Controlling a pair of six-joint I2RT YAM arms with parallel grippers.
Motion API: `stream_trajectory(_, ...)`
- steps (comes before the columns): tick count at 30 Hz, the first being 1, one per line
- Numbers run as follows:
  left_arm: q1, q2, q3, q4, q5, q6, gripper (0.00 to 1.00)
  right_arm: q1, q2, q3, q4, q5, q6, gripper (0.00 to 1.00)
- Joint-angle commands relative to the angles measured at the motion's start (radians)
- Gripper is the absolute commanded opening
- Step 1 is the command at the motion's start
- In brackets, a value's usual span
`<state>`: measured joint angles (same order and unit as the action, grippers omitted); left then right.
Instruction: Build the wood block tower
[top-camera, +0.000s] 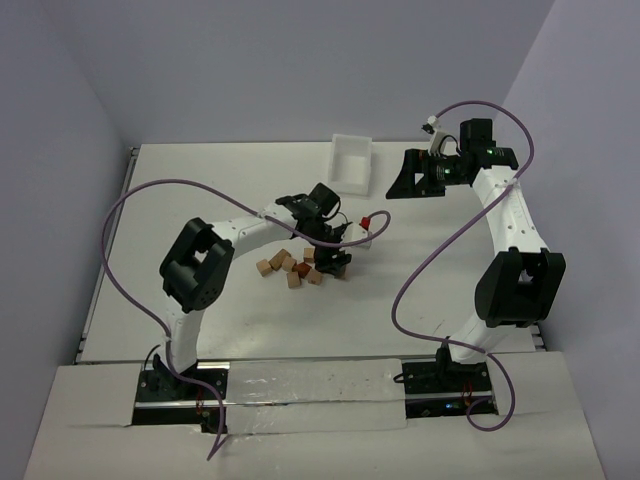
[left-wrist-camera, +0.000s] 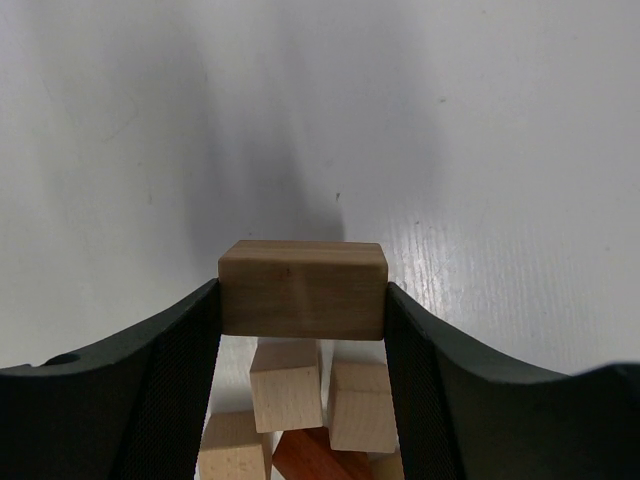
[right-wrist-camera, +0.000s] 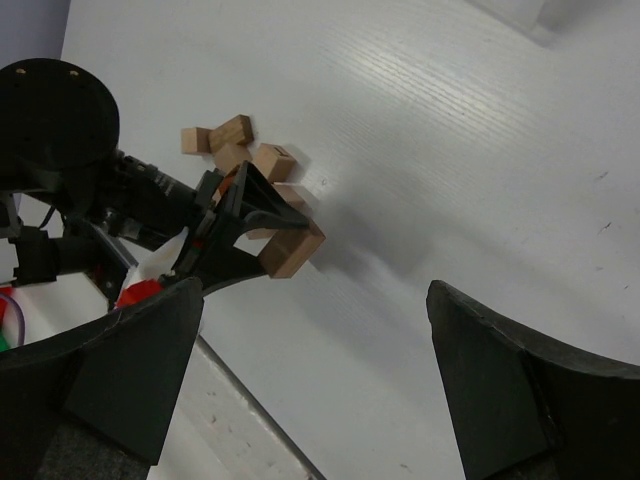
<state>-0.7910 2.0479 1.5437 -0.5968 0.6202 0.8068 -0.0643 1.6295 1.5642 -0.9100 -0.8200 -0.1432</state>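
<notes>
My left gripper is shut on a tan rectangular wood block and holds it by its two ends, just above the table. The same block shows in the right wrist view, at the right edge of the pile. Several loose wood blocks, light tan and one reddish-brown, lie in a scattered pile left of that gripper. Some of them show under the held block in the left wrist view. My right gripper is open and empty, raised at the back right, far from the blocks.
A white rectangular tray stands at the back middle, near the right gripper. The table's back edge meets the wall behind it. Purple cables loop over both arms.
</notes>
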Motion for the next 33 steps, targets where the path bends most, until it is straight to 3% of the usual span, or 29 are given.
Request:
stream_trajectory(1,0.005,-0.003,-0.010,0.040,-0.032,-0.014,0.24,-0.003,0.001,0.037,-0.021,-0.004,0.001,1.00)
stream_trajectory(13,0.152,-0.060,-0.158,0.023,-0.142,0.010,0.24,-0.003,0.010,0.040,-0.029,-0.017,0.001,1.00)
stream_trajectory(33,0.309,-0.241,-0.405,-0.002,-0.185,0.091,0.24,0.000,0.009,0.036,-0.033,-0.018,0.001,1.00)
